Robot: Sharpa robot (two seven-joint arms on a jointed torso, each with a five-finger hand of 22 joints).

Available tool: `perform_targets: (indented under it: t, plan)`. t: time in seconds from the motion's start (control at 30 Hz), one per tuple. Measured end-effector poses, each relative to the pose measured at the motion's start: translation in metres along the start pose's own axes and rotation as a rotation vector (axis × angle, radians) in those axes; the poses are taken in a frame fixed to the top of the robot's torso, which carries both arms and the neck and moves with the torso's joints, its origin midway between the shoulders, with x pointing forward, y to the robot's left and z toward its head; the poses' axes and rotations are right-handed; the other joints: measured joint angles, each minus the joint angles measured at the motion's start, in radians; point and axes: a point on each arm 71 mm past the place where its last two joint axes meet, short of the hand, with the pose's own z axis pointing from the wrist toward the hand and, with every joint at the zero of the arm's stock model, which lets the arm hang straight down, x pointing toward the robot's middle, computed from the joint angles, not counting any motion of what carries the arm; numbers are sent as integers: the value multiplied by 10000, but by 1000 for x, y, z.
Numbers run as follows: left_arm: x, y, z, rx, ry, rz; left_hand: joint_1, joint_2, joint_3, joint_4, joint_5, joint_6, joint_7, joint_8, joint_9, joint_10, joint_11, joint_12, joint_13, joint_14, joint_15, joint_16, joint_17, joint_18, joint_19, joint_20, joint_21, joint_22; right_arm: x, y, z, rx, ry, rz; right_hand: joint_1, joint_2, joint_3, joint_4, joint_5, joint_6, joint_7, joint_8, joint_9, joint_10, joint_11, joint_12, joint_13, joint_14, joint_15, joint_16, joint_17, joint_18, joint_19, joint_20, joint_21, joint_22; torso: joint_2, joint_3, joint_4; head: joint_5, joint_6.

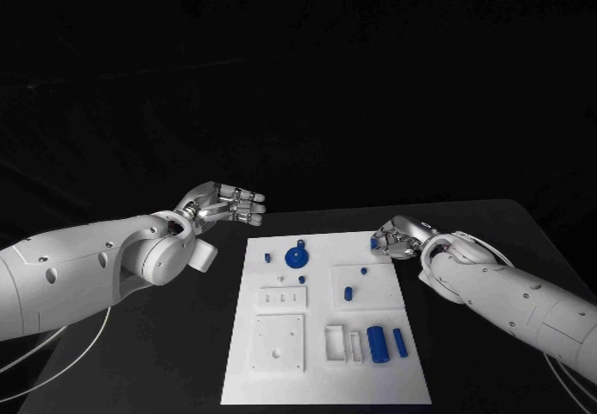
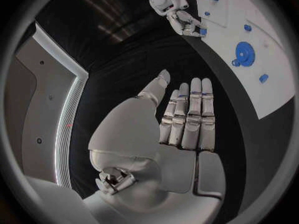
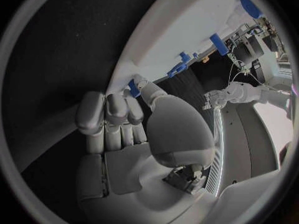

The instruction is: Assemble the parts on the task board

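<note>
The white task board [image 1: 326,379] lies in the middle of the black table. My right hand [image 1: 400,237] is at its far right corner, fingers curled, pinching a small blue part [image 1: 376,244] between thumb and fingers; the part [image 3: 133,88] sits at the fingertips, right by the board's edge [image 3: 187,25]. My left hand [image 1: 225,205] hovers off the board's far left corner, fingers straight and holding nothing [image 2: 187,117]. A blue round disc [image 1: 298,256] stands near the board's far edge. A blue cylinder [image 1: 376,342] and a thin blue bar [image 1: 399,342] lie toward the near right.
Small blue pegs [image 1: 304,279] and an oblong blue piece [image 1: 349,293] sit mid-board. White raised blocks with holes [image 1: 279,342] and an upright white slot frame [image 1: 335,343] occupy the near half. Bare black table surrounds the board on both sides.
</note>
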Motion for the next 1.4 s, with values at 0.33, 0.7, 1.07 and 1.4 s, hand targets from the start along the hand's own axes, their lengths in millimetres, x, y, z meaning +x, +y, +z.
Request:
perform_targets:
  t: [0.33, 0.7, 1.07, 1.4]
  plan:
    - [0, 0, 0, -13, 6, 2, 0, 0, 0, 0, 0, 0, 0, 0, -1, 0, 0, 0, 0, 0, 0, 0, 0, 0, 1, 1, 0, -1, 0, 1, 0, 13, -23, 176, -23, 321, 2, -63, -41, 621, -57, -34, 8, -6, -4, 0, 37, -3, 2, 0, 22, 0, 38, -38, 41, 8, -2, -1, -3, -1, 0]
    - [1, 0, 0, -14, 22, -2, 0, 0, 0, 0, 0, 0, 0, 0, -2, 0, 0, 0, 0, 0, 0, 0, 0, -1, 1, 1, 0, 9, 0, 5, 1, 44, -112, 620, -79, 478, 288, -376, 35, 797, -87, -49, 12, -3, -74, 41, 74, -3, 2, 0, 60, 0, 37, -37, 77, 8, -5, 7, -10, -17, -1]
    - [4, 0, 0, -129, 113, 8, -174, 173, -198, 371, 0, 287, -214, 0, 8, 544, -309, 0, 0, 1675, -726, 1328, 577, 11, 1061, -612, 1106, 601, -6, 21, -4, -264, -250, 966, -116, 512, 402, -400, 165, 796, -89, -51, 18, -3, -73, 40, 73, 36, -36, 0, 86, 1, 37, -37, 77, 6, -44, -12, -53, -3, 48]
    - [13, -2, 5, -632, 230, 349, -255, 92, -738, 955, -111, 991, -665, 60, 57, 2861, -1310, 959, 738, 2008, -1838, 7429, 4610, -300, 1592, -1778, 4906, 3180, -13, 54, -10, -827, -181, 1058, -116, 510, 523, -413, 155, 783, -84, -58, 14, -3, -73, 40, 71, 36, -36, 0, 85, 1, 37, -37, 77, 5, -236, -71, -203, 138, 61]
